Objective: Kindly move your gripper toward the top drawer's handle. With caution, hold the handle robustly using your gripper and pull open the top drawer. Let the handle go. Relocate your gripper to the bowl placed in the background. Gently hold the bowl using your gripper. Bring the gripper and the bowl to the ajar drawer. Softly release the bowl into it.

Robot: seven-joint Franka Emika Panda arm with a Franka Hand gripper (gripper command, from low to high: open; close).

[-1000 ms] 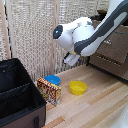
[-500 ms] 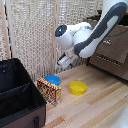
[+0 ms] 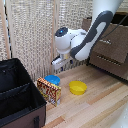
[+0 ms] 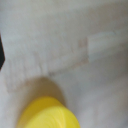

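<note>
The blue bowl point(image 3: 52, 79) sits on the wooden floor by the slatted wall, with the yellow bowl point(image 3: 77, 87) to its right in the exterior view. My gripper point(image 3: 58, 63) hangs above and slightly right of the blue bowl, well clear of it; its fingers look apart and empty. The dark cabinet stands at the exterior view's right. The top drawer point(image 3: 113, 48) is partly hidden by my arm, and its handle is too blurred to pick out. The wrist view shows only bare floor and the yellow bowl point(image 4: 47, 115); the blue bowl and my fingers are out of that view.
A patterned cardboard box point(image 3: 49, 91) stands right in front of the blue bowl. A large black case point(image 3: 20, 95) fills the exterior view's lower left. The lower drawer point(image 3: 107, 62) is shut. The slatted wall point(image 3: 35, 35) runs behind the bowls.
My arm has swung slightly toward the exterior view's left and my gripper has come a little lower, closer to above the blue bowl. The bowls and box have not moved.
</note>
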